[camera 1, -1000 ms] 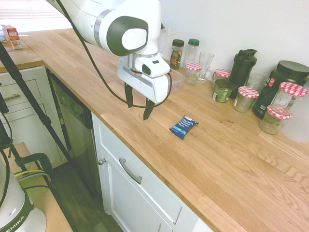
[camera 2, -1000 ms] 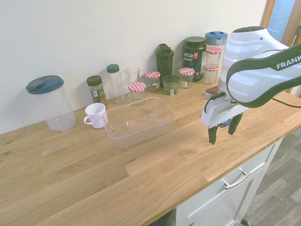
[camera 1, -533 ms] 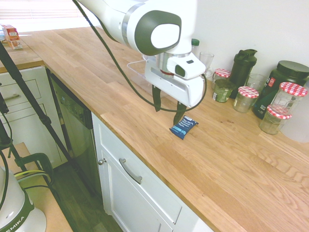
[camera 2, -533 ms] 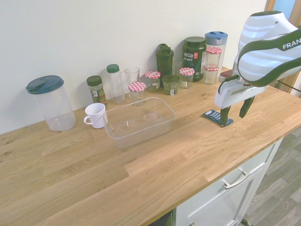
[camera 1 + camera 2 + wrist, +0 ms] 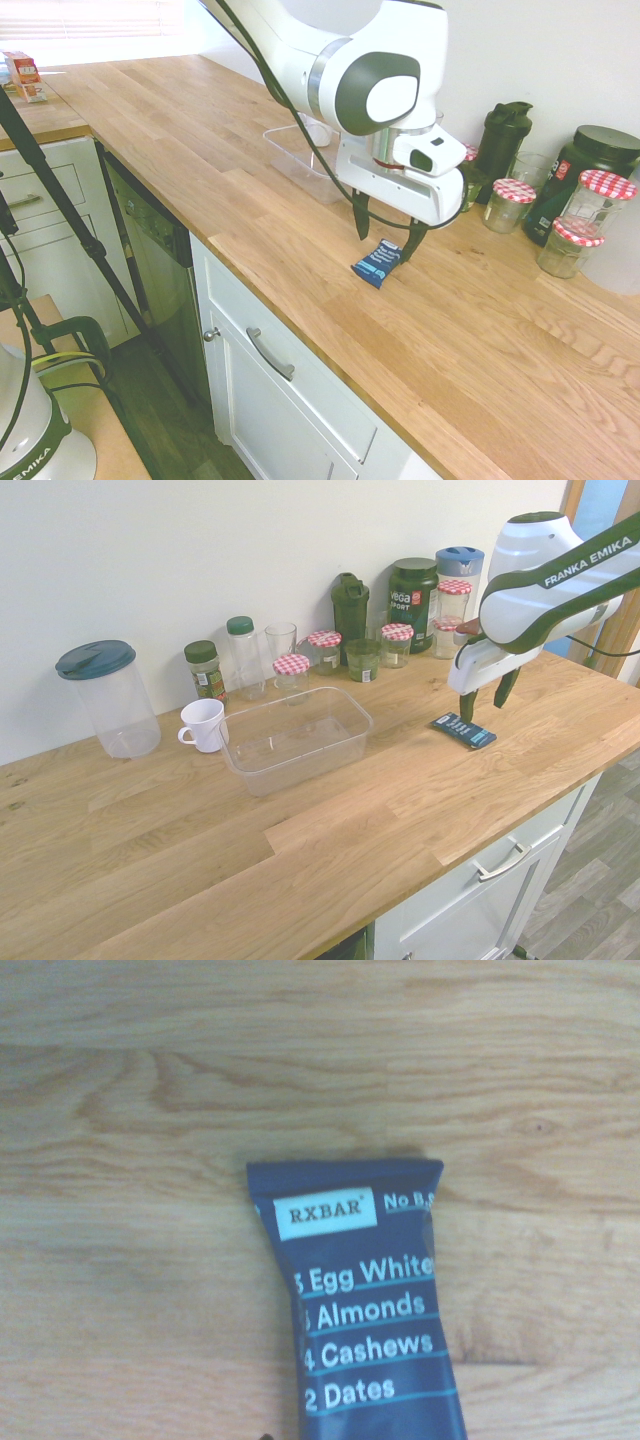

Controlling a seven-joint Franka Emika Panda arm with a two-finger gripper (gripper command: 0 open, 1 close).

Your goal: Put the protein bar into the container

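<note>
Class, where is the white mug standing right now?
In the second exterior view, the white mug stands on the counter's left half, between the lidded pitcher and the clear container.

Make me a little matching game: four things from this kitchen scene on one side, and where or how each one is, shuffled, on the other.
1. protein bar
2. plastic tub
3. white mug
4. tool

A. open, above the counter
B. between the tall lidded pitcher and the tub
C. lying on the wooden counter, beneath the tool
D. clear, with nothing inside

Pairs: 1-C, 2-D, 3-B, 4-A
</note>
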